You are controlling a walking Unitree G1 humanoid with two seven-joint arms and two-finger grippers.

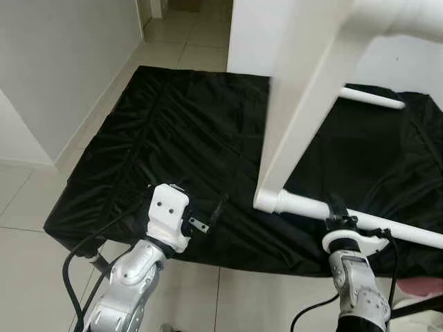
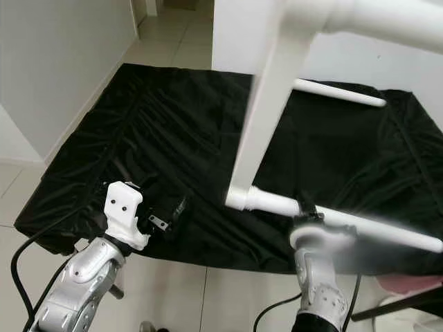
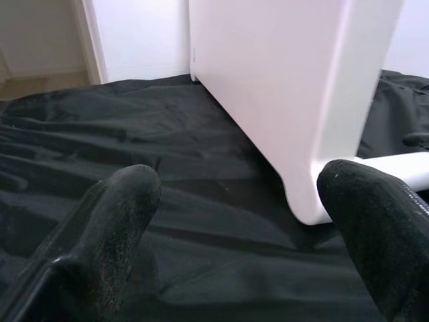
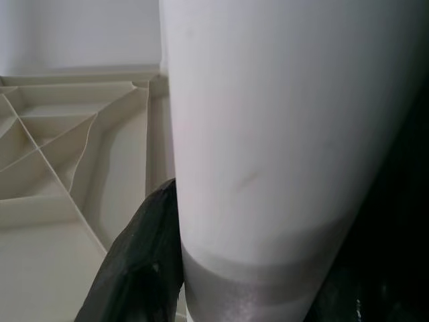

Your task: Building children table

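Holding a white table leg (image 1: 360, 220) over the black sheet's (image 1: 187, 131) near edge.
Right gripper (image 1: 337, 211) clenched on leg; left gripper (image 3: 241, 235) released, idle. Best kept straight into the tabletop's (image 1: 297, 117) corner socket.

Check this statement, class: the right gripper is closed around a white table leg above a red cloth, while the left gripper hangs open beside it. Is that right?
One detail is wrong. The cloth is black, not red, as the left eye view shows. The rest stands: the right gripper is shut on the white table leg, and the left gripper is open beside it.
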